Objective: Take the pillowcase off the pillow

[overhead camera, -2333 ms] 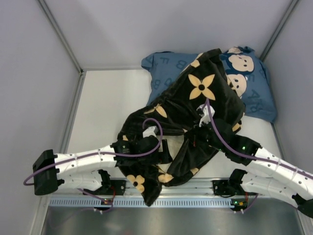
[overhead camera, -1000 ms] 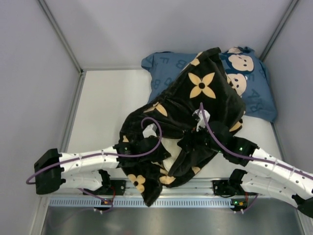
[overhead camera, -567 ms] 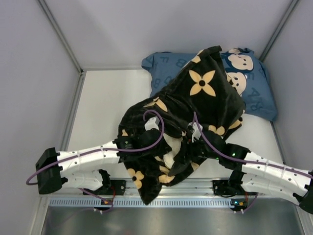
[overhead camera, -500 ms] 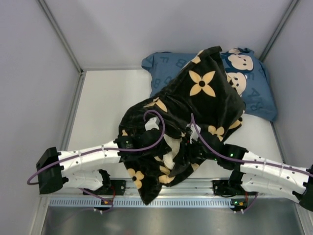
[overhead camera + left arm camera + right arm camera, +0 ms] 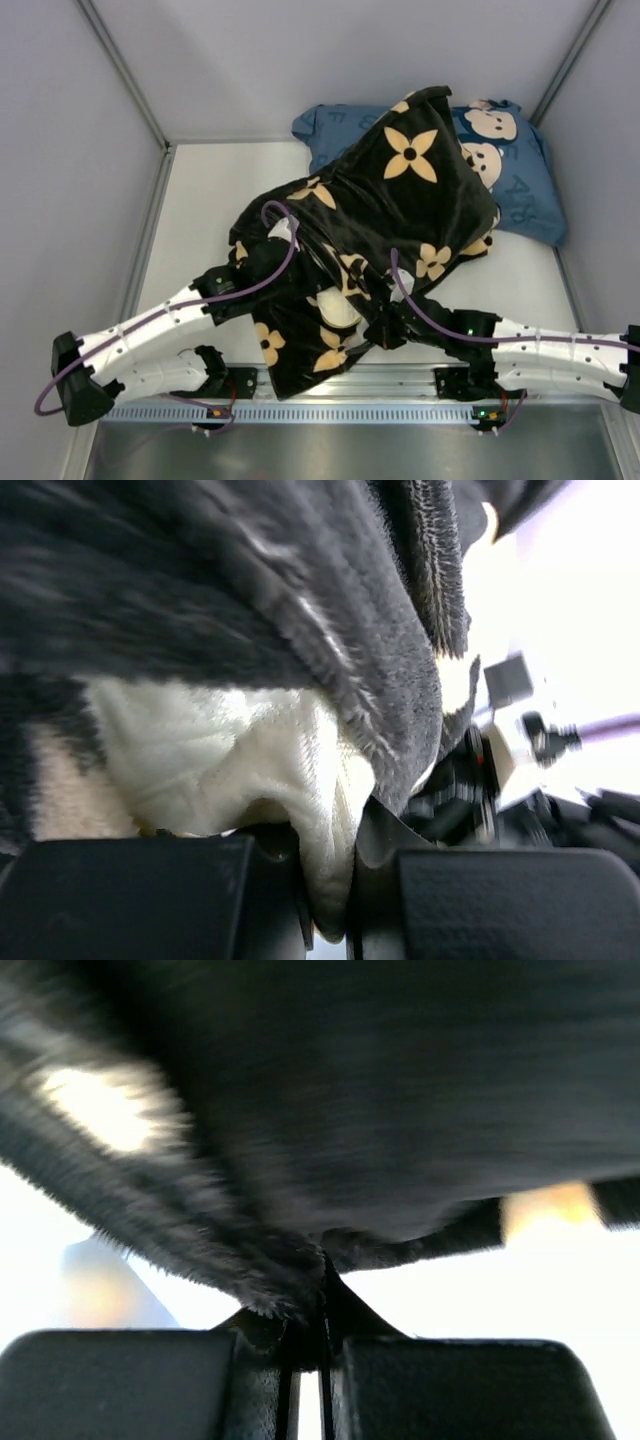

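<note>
1. Where it lies on the bench [image 5: 210,210], the pillowcase [image 5: 400,190] is seen as a long diagonal heap, stretched from the near edge up toward the far right corner.
2. Its far end is laid over a blue pillow [image 5: 520,170] printed with letters and cartoon faces.
3. The pillow [image 5: 338,310] is shown from above only as a small cream patch at the near, open end of the black cover; the rest is hidden inside the fabric.
4. The left claw [image 5: 325,900] is seen closed on a fold of the cream pillow, which is pinched between its two fingers, with black plush hanging just above.
5. From above, that claw is found at the left side of the heap, partly buried in the fabric, so its fingers cannot be made out there.
6. The right claw [image 5: 322,1340] is clamped shut on an edge of the pillowcase: a thin tuft of black pile is caught between fingers that are nearly touching.
7. From above, it is placed low at the heap's near right side, just beside the cream patch.
</note>
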Motion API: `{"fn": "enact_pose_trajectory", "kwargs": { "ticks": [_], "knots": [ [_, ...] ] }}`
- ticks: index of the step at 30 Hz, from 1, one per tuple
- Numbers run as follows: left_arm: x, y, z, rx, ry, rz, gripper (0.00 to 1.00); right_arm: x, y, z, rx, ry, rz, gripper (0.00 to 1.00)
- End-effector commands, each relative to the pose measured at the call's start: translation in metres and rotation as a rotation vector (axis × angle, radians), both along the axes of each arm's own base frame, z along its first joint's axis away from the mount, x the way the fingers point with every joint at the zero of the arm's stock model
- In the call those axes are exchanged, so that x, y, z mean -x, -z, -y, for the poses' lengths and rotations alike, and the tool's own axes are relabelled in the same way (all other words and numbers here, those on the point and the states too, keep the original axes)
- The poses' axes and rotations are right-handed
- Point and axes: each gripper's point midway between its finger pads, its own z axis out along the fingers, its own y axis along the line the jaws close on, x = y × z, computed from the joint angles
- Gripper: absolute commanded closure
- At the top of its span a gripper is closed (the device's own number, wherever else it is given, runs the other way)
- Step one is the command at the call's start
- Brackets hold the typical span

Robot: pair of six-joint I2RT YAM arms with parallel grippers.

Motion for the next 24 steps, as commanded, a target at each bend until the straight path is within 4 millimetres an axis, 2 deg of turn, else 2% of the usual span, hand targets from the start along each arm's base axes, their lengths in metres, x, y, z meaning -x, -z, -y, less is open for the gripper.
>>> {"fn": "enact_pose_trajectory", "kwargs": {
  "ticks": [1, 2, 3, 4, 5, 6, 8, 9, 10, 12, 13, 14, 15, 16, 17, 18, 19, 20, 22, 24],
  "knots": [
    [-0.006, -0.096, 0.003, 0.278, 0.012, 0.169, 1.00, -0.029, 0.007, 0.030, 0.073, 0.222, 0.081, 1.00],
    [0.000, -0.099, 0.003, 0.301, 0.027, 0.161, 1.00, -0.045, 0.004, 0.040, 0.094, 0.303, 0.136, 1.00],
    [0.005, -0.093, 0.002, 0.303, 0.040, 0.149, 1.00, -0.053, -0.004, 0.042, 0.093, 0.334, 0.159, 1.00],
    [0.018, -0.096, 0.002, 0.333, 0.096, 0.133, 1.00, -0.061, -0.007, 0.045, 0.112, 0.353, 0.186, 1.00],
    [0.023, -0.095, 0.002, 0.349, 0.114, 0.124, 1.00, -0.073, -0.012, 0.050, 0.123, 0.395, 0.203, 1.00],
    [0.028, -0.093, 0.001, 0.353, 0.129, 0.119, 1.00, -0.083, -0.029, 0.046, 0.108, 0.413, 0.227, 1.00],
    [0.037, -0.080, -0.005, 0.351, 0.150, 0.098, 1.00, -0.104, -0.035, 0.050, 0.183, 0.426, 0.272, 1.00],
    [0.040, -0.077, -0.007, 0.352, 0.155, 0.096, 1.00, -0.116, -0.055, 0.047, 0.173, 0.440, 0.296, 1.00],
    [0.042, -0.067, -0.009, 0.343, 0.158, 0.083, 1.00, -0.125, -0.049, 0.052, 0.246, 0.430, 0.304, 1.00],
    [0.047, -0.067, -0.015, 0.363, 0.151, 0.088, 1.00, -0.155, -0.063, 0.066, 0.264, 0.503, 0.299, 1.00],
    [0.047, -0.065, -0.017, 0.364, 0.147, 0.086, 1.00, -0.164, -0.058, 0.072, 0.299, 0.501, 0.287, 1.00],
    [0.050, -0.063, -0.020, 0.371, 0.145, 0.090, 1.00, -0.178, -0.061, 0.081, 0.284, 0.533, 0.258, 1.00],
    [0.050, -0.062, -0.021, 0.371, 0.142, 0.091, 1.00, -0.183, -0.061, 0.084, 0.292, 0.520, 0.252, 1.00],
    [0.050, -0.061, -0.022, 0.371, 0.141, 0.091, 1.00, -0.185, -0.060, 0.081, 0.291, 0.485, 0.241, 0.97],
    [0.051, -0.059, -0.022, 0.370, 0.145, 0.089, 1.00, -0.183, -0.066, 0.070, 0.257, 0.422, 0.238, 0.89],
    [0.052, -0.059, -0.022, 0.368, 0.150, 0.088, 1.00, -0.178, -0.068, 0.065, 0.257, 0.370, 0.260, 0.78],
    [0.052, -0.057, -0.021, 0.362, 0.154, 0.085, 1.00, -0.172, -0.077, 0.061, 0.227, 0.346, 0.287, 0.66],
    [0.050, -0.053, -0.018, 0.345, 0.160, 0.081, 1.00, -0.160, -0.077, 0.054, 0.217, 0.304, 0.299, 0.48],
    [0.049, -0.048, -0.015, 0.323, 0.174, 0.077, 1.00, -0.145, -0.089, 0.054, 0.193, 0.271, 0.332, 0.34],
    [0.046, -0.036, -0.008, 0.281, 0.187, 0.054, 1.00, -0.126, -0.088, 0.057, 0.215, 0.227, 0.330, 0.28]
  ]
}}
